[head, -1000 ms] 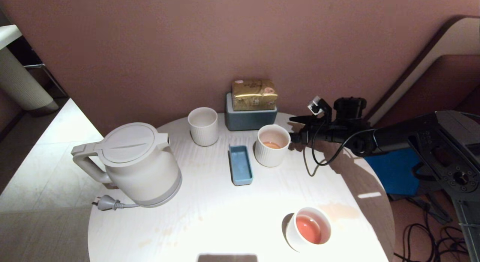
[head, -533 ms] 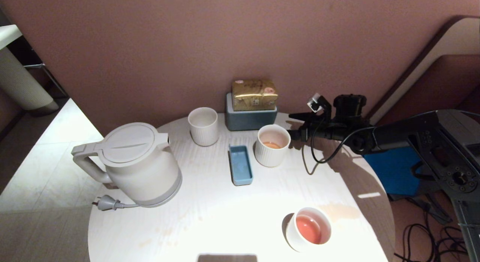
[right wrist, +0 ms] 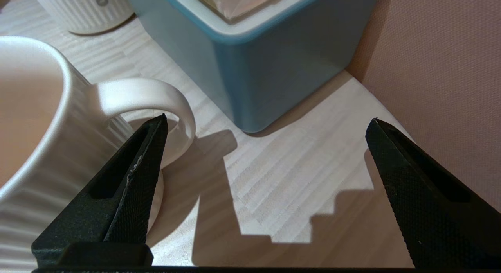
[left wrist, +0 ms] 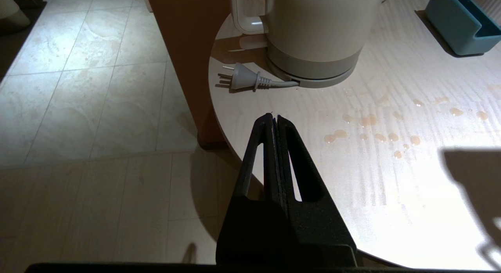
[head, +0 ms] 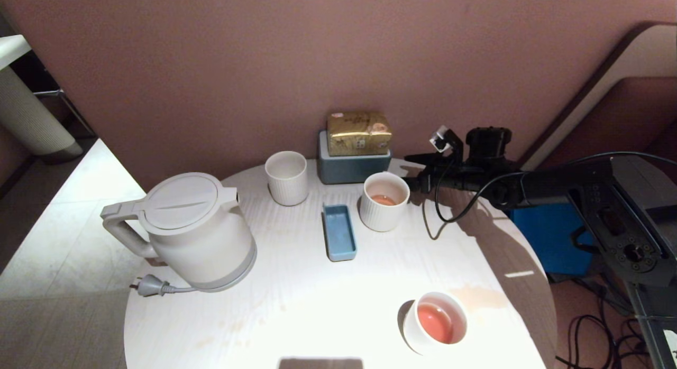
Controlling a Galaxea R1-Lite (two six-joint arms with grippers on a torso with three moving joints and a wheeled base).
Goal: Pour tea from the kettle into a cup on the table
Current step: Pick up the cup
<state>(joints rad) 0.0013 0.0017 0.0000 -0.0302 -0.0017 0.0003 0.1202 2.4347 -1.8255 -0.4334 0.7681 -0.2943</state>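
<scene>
Kettle parked at the table's left, cup awaiting the right gripper

Large cream-white electric kettle with flat lid, upright near left edge of round white wood-grained table, unplugged; squat ribbed white mug far right of it, a little pale orange tea inside, loop handle turned toward right gripper, likely for grasping; gripper fingers wide apart, one tip at the handle; left gripper pressed together, idle off table's near edge

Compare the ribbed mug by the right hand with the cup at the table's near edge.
The mug is ribbed, taller and has a handle; the near cup is smooth and squatter, no handle visible. The mug holds a shallow bit of tea, the near cup clearly more. Both are white and upright.
</scene>
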